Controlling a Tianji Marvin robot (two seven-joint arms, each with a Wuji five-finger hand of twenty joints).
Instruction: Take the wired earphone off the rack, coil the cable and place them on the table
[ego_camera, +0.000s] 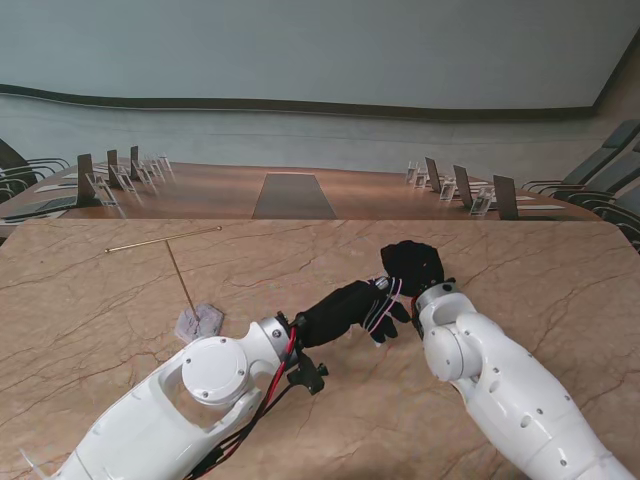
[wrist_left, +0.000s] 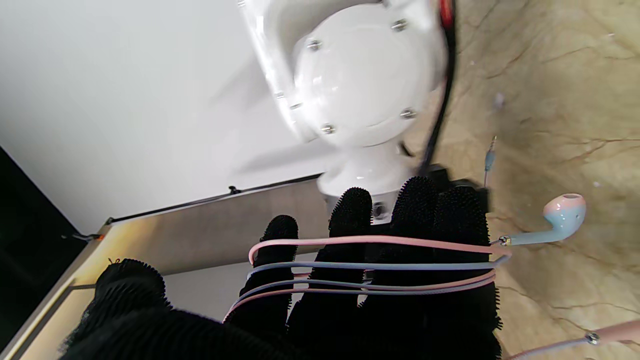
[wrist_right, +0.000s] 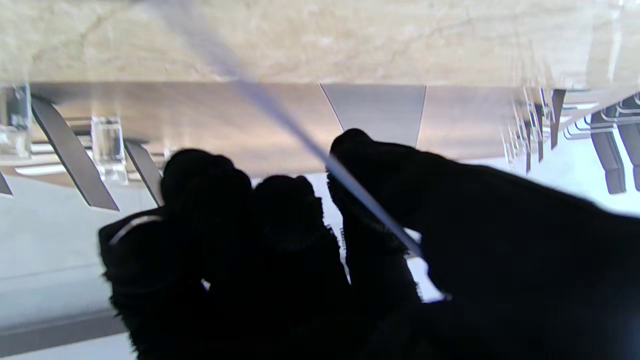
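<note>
- Lower corners of the stand view: two white arms rise from the bottom edge; no brand, label or writing can be read on either.
- The left hand (ego_camera: 352, 308), gloved in black, sits mid-frame over the marble bench (ego_camera: 90, 300), fingers stretched toward the right hand.
- The cable (wrist_left: 372, 265), pink and pale blue, is looped several turns around the left hand's fingers (wrist_left: 350, 210); so that hand carries the coil on fingers held straight rather than curled.
- One earbud (wrist_left: 565, 210), pink and blue, sticks out beside those fingers in the left wrist view; the plug (wrist_left: 490, 159) shows just past it, over the bench.
- A second pink piece of the earphone shows at that view's lower right corner, partly cut off.
- The right hand (ego_camera: 412, 265), also in black, is right of centre in the stand view, just beyond the left fingertips.
- In the right wrist view a blurred strand of cable runs between thumb and forefinger (wrist_right: 370, 210); the hand pinches it, other fingers curled.
- The rack (ego_camera: 197, 322), a thin T-shaped rod on a small grey-white base, stands left of centre, bare, well apart from both hands.
- Upper part of frame: a far table with dark chairs and small stands; any text there is too small to read.
</note>
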